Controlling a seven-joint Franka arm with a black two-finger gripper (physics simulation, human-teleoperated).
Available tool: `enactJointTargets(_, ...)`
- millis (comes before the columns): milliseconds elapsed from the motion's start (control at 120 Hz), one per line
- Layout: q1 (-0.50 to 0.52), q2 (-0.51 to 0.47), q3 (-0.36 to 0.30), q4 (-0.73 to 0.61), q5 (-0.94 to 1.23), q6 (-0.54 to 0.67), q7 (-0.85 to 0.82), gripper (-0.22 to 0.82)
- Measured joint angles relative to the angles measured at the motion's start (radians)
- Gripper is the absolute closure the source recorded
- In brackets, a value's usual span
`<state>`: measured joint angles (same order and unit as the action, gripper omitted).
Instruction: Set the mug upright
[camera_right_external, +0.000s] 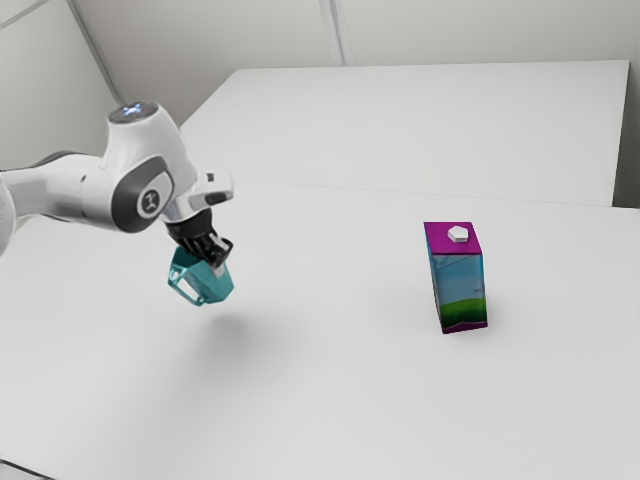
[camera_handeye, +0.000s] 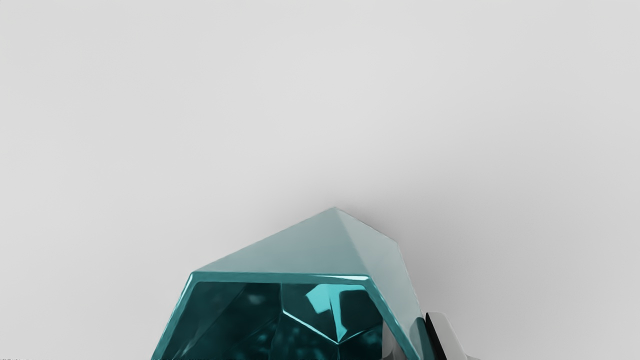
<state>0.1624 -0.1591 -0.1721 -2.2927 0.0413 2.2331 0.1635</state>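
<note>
The gripper (camera_right_external: 212, 252) is at the exterior view's left, pointing down, shut on the wall of the teal faceted mug (camera_right_external: 207, 282). Tilted, the mug hangs under the fingers, its handle toward the exterior view's left, with a soft shadow on the table below. In the wrist view the mug (camera_handeye: 295, 250) turns its open mouth to the camera. There the gripper (camera_handeye: 410, 342) has one finger outside the wall and the other inside the mouth, pinching the wall between them. Part of the mug is cut off by the wrist view's bottom edge.
A carton (camera_right_external: 460, 285) with a purple top and a white cap stands upright on the white table (camera_right_external: 330, 390), well apart from the mug toward the exterior view's right. Pale walls (camera_right_external: 480, 30) rise behind the table.
</note>
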Motion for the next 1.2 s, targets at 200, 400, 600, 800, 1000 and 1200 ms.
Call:
enactJointTargets(200, -0.006, 0.027, -0.003, -0.028, 0.021, 0.045, -0.074, 0.78)
enactJointTargets(400, -0.015, 0.047, -0.003, -0.044, 0.025, 0.062, -0.128, 0.78)
enactJointTargets(600, -0.025, 0.078, -0.003, -0.053, 0.026, 0.068, -0.17, 0.78)
enactJointTargets(800, -0.029, 0.106, -0.003, -0.052, 0.026, 0.071, -0.202, 0.78)
enactJointTargets(1000, -0.027, 0.125, -0.003, -0.053, 0.025, 0.083, -0.224, 0.75)
enactJointTargets(1200, -0.028, 0.122, -0.003, -0.052, 0.013, 0.09, -0.228, 0.4)
